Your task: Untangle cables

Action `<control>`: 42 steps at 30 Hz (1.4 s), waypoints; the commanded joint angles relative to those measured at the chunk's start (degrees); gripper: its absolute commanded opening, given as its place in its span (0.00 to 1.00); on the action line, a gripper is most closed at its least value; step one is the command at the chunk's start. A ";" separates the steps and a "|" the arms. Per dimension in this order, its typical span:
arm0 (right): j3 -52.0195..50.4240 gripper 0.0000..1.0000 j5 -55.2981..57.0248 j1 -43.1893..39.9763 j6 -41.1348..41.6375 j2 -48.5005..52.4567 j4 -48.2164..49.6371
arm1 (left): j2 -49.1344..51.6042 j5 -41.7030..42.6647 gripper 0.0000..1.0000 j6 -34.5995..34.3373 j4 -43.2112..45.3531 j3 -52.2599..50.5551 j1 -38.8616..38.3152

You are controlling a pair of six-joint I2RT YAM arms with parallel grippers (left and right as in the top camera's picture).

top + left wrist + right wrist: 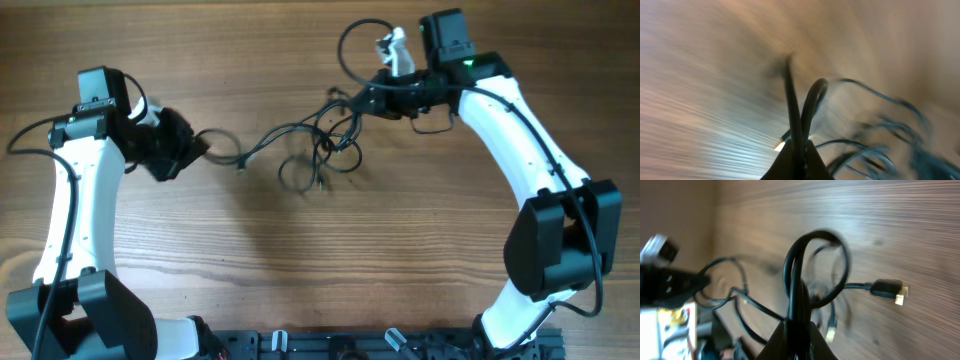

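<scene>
The black cables [320, 145] hang as a tangled bundle stretched between my two grippers above the wooden table [300, 250]. My left gripper [200, 148] is shut on one cable strand at the left; in the left wrist view the gripper [799, 150] pinches a black cable [792, 107] with a looped strand beside it. My right gripper [365, 100] is shut on the cables at the upper right; in the right wrist view the gripper [801, 330] clamps a looped cable [815, 265]. A metal-tipped plug [888, 290] dangles free on the right.
The table [865, 210] is bare wood. A cable loop [360, 45] rises behind my right gripper. A white part [398, 50] of the right arm sits next to it. The arm bases stand at the front edge.
</scene>
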 commanded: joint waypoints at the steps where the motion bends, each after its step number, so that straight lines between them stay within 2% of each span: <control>1: 0.02 0.04 8.63 0.09 2.40 0.52 -1.75 | -0.66 -19.15 0.04 -3.54 -1.44 0.42 0.72; 7: 0.20 0.04 15.91 -0.22 3.10 -0.22 -4.07 | -0.66 -20.72 0.04 -3.10 -3.93 0.39 0.72; 11: 2.45 0.04 17.00 -4.33 3.17 -3.41 -5.16 | -0.66 -30.88 0.04 -3.17 -5.64 0.39 0.74; 14: 4.17 0.04 17.70 -9.38 3.87 -5.90 -5.90 | -0.66 -33.94 0.04 -3.65 -5.42 0.39 1.14; 18: 4.63 0.04 14.67 -16.79 4.52 -7.78 -7.04 | -0.66 -33.55 0.04 -4.87 -5.38 0.39 2.67; 20: 4.61 0.04 8.41 -17.92 -0.46 -7.72 -8.59 | -0.66 -28.15 0.04 -3.67 -5.35 0.39 2.40; 22: 4.61 0.05 8.52 -16.61 -2.60 -7.72 -10.45 | -0.66 -22.64 0.04 0.66 -4.63 0.39 1.40; 24: 4.61 0.09 8.55 -14.78 -3.98 -7.72 -11.43 | -0.66 -17.57 0.23 6.95 -3.50 0.42 -0.55; 25: 4.61 0.17 8.57 -13.90 -4.24 -7.72 -11.43 | -0.68 -17.20 0.51 10.08 -2.69 0.44 -2.08; 27: 4.61 0.31 8.57 -13.11 -4.22 -7.72 -11.43 | -0.68 -18.73 0.67 12.04 -3.04 1.81 -5.11; 29: 4.61 0.41 8.55 -12.81 -4.24 -7.72 -11.45 | -0.74 -20.76 0.74 12.17 -4.74 5.25 -8.22; 32: 4.61 0.46 9.03 -12.81 -4.46 -7.72 -12.04 | -0.90 -25.14 0.75 12.22 -6.51 12.63 -14.67; 34: 4.61 0.48 10.64 -12.81 -4.52 -7.72 -12.72 | -0.98 -24.81 0.66 12.13 -6.19 14.71 -19.41; 39: 4.61 0.51 10.95 -12.81 -4.87 -7.72 -12.90 | 1.53 -26.86 0.44 11.91 -5.84 12.68 -34.95; 42: 4.61 0.52 10.93 -12.81 -5.60 -7.72 -13.09 | 4.61 -33.18 0.40 7.28 -5.99 8.83 -42.66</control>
